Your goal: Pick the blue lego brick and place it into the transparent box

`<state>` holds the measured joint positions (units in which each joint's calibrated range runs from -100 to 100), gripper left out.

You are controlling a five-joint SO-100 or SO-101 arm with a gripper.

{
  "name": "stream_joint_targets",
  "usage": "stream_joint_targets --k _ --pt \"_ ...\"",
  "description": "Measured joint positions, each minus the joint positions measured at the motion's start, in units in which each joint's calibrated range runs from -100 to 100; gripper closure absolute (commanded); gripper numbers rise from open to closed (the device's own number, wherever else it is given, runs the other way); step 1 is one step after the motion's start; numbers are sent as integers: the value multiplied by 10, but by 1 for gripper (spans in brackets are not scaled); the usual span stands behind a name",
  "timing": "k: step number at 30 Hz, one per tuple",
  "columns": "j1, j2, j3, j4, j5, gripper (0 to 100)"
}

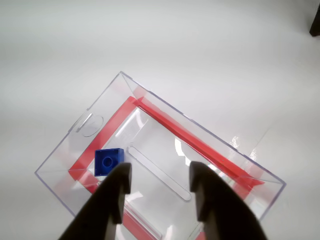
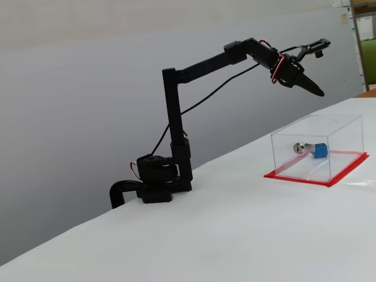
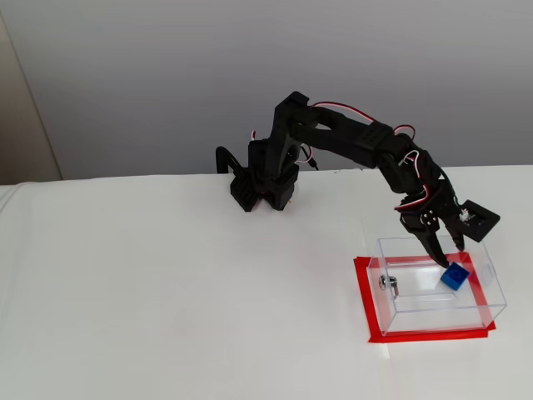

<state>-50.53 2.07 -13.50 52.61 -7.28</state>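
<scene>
The blue lego brick (image 1: pixel 108 161) sits inside the transparent box (image 1: pixel 65 162), near its left corner in the wrist view. Both fixed views also show the blue lego brick (image 2: pixel 320 151) (image 3: pixel 455 277) within the clear walls of the transparent box (image 2: pixel 343 126) (image 3: pixel 433 314), across from a small silver fitting (image 2: pixel 299 147) (image 3: pixel 386 282). My gripper (image 1: pixel 160 172) (image 2: pixel 317 90) (image 3: pixel 445 247) hangs above the box's open top, open, with nothing between its fingers and apart from the brick.
Red edging (image 1: pixel 170 125) (image 3: pixel 363 304) frames the box's base on the white table. The arm's base (image 2: pixel 155 185) (image 3: pixel 262 187) stands at the table's far edge. A dark object (image 1: pixel 315 22) shows at the top right corner of the wrist view.
</scene>
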Motion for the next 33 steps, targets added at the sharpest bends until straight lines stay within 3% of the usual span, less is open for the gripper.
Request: stream_joint_targets --k 4,19,33 --pt "24 -23 26 0 0 99" --pt "201 -228 199 0 0 98" --pt "391 -522 501 -2 0 99"
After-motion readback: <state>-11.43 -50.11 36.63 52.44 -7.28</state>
